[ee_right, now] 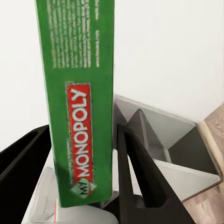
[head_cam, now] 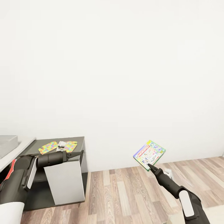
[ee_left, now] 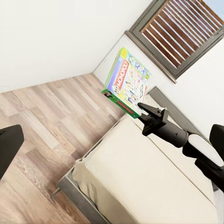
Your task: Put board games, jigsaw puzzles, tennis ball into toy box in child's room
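Gripping the green-edged board game [head_cam: 149, 154] by its lower edge, our right gripper [head_cam: 150, 167] holds it up in the air over the wood plank floor [head_cam: 124, 193], in front of the white wall [head_cam: 124, 77]. Our right wrist view has the game's green side, printed MY MONOPOLY, standing between the two dark fingers [ee_right: 140, 186], which are closed against it. From our left wrist camera we see the same box [ee_left: 127, 83] tilted, with its white colourful cover showing, pinched at a corner by the right gripper [ee_left: 141, 108] above the beige bed [ee_left: 140, 182], whose dark grey frame meets the floor; a dark-framed window [ee_left: 182, 32] with slats sits in the wall behind.

Our left gripper [head_cam: 77, 153] reaches forward with its tip near the front edge of the low dark grey cabinet [head_cam: 77, 143]; it carries nothing we can see, and we cannot tell how far apart its fingers stand. On the cabinet top lie the two jigsaw puzzles [head_cam: 48, 147], multicoloured jagged panels side by side, with a small pale object between them that we cannot make out. Further left we see a corner of the light grey toy box [head_cam: 7, 144] on the pale table [head_cam: 18, 149]
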Available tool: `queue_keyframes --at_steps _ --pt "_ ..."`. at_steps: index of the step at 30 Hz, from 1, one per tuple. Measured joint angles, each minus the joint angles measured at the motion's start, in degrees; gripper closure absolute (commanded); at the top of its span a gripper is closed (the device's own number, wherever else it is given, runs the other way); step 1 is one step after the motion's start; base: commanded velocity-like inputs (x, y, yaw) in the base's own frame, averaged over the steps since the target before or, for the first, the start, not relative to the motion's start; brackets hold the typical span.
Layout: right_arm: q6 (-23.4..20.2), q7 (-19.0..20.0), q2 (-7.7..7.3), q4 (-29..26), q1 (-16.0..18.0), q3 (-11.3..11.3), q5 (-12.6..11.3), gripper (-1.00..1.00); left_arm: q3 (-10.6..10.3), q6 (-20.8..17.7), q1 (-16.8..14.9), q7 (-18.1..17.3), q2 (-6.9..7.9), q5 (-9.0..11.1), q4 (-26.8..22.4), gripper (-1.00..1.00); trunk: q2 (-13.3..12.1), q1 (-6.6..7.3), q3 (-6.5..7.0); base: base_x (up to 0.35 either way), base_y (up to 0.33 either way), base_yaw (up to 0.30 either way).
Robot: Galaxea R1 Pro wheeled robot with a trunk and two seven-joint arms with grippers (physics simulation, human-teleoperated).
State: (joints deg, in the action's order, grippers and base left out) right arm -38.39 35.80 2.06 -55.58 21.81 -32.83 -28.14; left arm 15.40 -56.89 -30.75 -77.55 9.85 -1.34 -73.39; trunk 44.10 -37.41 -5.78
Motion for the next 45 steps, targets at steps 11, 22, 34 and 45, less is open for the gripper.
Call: queue_keyframes --at_steps 11,22,34,45 --pt "-0.06 -0.06 -0.13 -0.02 0.0 -0.04 -0.7 1.0 -0.05 0.01 -0.02 0.0 -0.01 0.0 0.01 -1.0 0.0 0.0 0.61 0.0 0.0 0.158" --pt "-0.07 -0.03 -0.07 -0.1 -0.15 0.01 -0.75 1.0 -0.01 -0.05 -0.03 -0.13 -0.01 0.0 -0.21 -1.0 0.0 0.0 0.64 0.0 0.0 0.008" --pt "-0.09 -0.06 -0.19 -0.02 -0.14 0.0 -0.89 1.0 0.36 -1.05 -0.04 -0.53 0.14 0.18 -0.87 -1.0 -1.99 1.09 1.91 0.0 0.0 0.112" --pt "0.07 -0.01 0.09 -0.09 -0.17 0.13 -0.3 1.0 0.58 -2.32 -0.09 -1.62 0.65 0.73 -0.8 -1.0 -6.42 3.52 4.62 0.0 0.0 0.196"
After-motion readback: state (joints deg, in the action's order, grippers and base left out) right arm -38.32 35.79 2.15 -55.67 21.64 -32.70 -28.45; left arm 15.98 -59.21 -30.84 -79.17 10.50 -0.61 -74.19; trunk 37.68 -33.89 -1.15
